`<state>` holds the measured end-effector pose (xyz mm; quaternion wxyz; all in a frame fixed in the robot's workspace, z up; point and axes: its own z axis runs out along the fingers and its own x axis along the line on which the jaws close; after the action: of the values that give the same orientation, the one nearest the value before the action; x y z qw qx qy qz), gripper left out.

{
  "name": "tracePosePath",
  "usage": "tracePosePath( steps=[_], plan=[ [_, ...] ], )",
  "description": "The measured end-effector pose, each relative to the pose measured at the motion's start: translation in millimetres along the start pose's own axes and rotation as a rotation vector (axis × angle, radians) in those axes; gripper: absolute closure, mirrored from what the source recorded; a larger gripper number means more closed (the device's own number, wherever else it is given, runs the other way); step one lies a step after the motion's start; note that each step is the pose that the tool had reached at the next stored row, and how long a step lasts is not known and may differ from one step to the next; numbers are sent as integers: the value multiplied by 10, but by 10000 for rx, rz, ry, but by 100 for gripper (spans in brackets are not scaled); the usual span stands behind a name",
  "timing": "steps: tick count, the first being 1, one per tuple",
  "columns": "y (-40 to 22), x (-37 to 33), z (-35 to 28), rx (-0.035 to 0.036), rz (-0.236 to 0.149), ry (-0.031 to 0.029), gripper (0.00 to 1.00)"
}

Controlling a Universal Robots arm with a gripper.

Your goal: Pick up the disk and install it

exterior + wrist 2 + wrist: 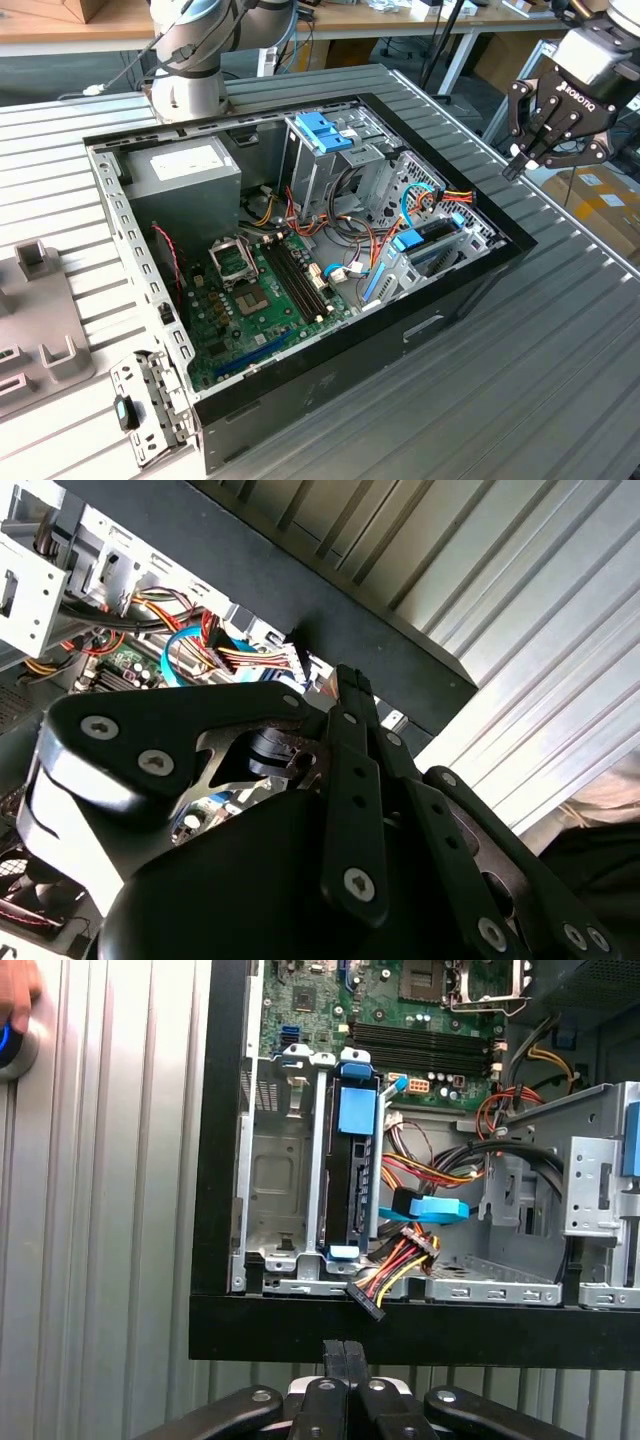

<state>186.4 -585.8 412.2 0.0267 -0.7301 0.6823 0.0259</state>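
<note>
While the gripper (345, 1352) hangs just outside the black rim of the open computer case (470, 285), its two fingers are pressed together with nothing between them; in the exterior view it sits above the ribbed table (560, 380) at the case's right. Just past that rim, the disk (352, 1175) stands on edge in its metal bay, blue tab up, beside a bundle of coloured wires (395, 1270). Farther in lies the green motherboard (420, 1000)

Blue-framed dark disk (352, 1175)
</note>
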Motion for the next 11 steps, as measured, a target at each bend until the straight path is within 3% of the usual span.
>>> tracePosePath(
  steps=[11],
  plan=[
    [0, 0, 0, -14, -354, 0, 89]
  ],
)
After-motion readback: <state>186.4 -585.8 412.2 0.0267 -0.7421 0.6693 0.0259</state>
